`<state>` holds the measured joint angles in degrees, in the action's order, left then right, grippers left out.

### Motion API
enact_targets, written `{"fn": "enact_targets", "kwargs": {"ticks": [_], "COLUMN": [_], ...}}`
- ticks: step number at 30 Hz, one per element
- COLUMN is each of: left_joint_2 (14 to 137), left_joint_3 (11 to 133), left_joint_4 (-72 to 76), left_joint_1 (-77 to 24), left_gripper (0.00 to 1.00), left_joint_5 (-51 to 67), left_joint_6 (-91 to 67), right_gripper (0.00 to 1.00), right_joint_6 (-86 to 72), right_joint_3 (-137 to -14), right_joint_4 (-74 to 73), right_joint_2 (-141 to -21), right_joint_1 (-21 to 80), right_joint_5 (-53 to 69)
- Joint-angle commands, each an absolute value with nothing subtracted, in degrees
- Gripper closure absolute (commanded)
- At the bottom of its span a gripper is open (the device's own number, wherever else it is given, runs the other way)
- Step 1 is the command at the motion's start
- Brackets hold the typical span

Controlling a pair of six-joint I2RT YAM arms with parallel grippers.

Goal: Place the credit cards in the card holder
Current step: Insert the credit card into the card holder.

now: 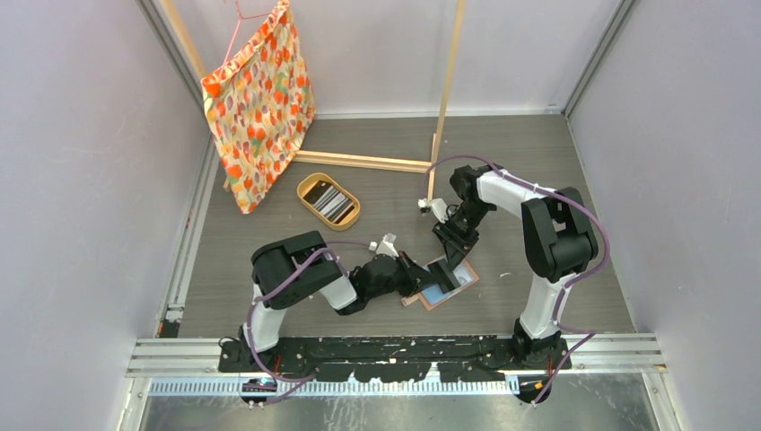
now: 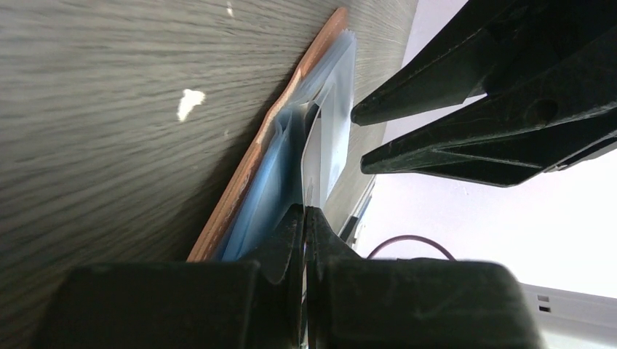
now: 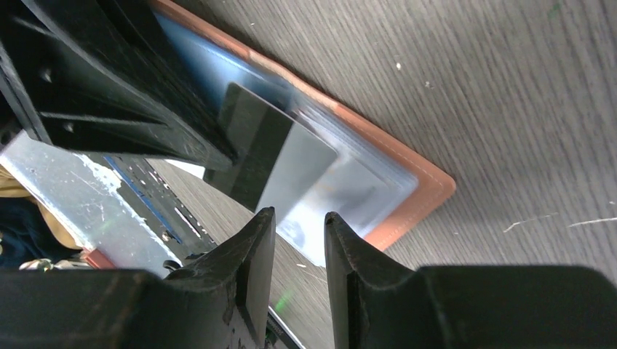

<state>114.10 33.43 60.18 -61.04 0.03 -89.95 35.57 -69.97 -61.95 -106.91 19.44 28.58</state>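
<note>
One credit card (image 3: 280, 156), dark and silver, sits part-way in a glossy pocket of the card holder (image 3: 429, 187), which lies open on the desk (image 3: 509, 87) between the two arms. Left pincer (image 2: 305, 216): clenched, seemingly on the clear pocket lip, lifting it. Right pincer (image 3: 298, 229): released, just behind the card's free edge, nothing between its fingers. Step in hand, by your reading: seating this card. Next, you need a gentle push along the pocket's line with the lip held up, or the card may buckle or skid out. Spare cards (image 1: 330, 201) wait in the tan tray (image 1: 303, 190).
</note>
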Motion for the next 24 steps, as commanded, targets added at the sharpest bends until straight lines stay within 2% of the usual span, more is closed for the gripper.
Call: {"fn": "enact_targets", "kwargs": {"ticks": [1,7,10,19,24], "left_joint_2": [113.3,112.2,110.4,106.5,107.1], "left_joint_3": [36.1,36.3,35.4,35.6,35.8], "left_joint_4": [55.2,53.3,51.3,45.2,45.4], "left_joint_1": [-63.0,-63.3,-63.3,-62.2,-62.1], "left_gripper": [0.97,0.79,0.61,0.58,0.63], "left_joint_5": [-5.5,-5.8,-5.9,-2.7,-1.4], "left_joint_6": [-88.8,-88.6,-87.9,-84.6,-84.3], "right_gripper": [0.64,0.63,0.63,0.62,0.63], "right_joint_6": [35.5,34.5,34.2,34.6,34.6], "right_joint_3": [-72.1,-72.1,-72.0,-71.6,-71.8], "right_joint_4": [-63.6,-62.5,-61.6,-61.6,-61.7], "right_joint_2": [-107.0,-105.5,-103.8,-101.7,-101.8], "right_joint_1": [19.8,19.7,19.4,18.9,18.7], "right_joint_5": [31.2,30.4,30.3,33.8,33.8]}}
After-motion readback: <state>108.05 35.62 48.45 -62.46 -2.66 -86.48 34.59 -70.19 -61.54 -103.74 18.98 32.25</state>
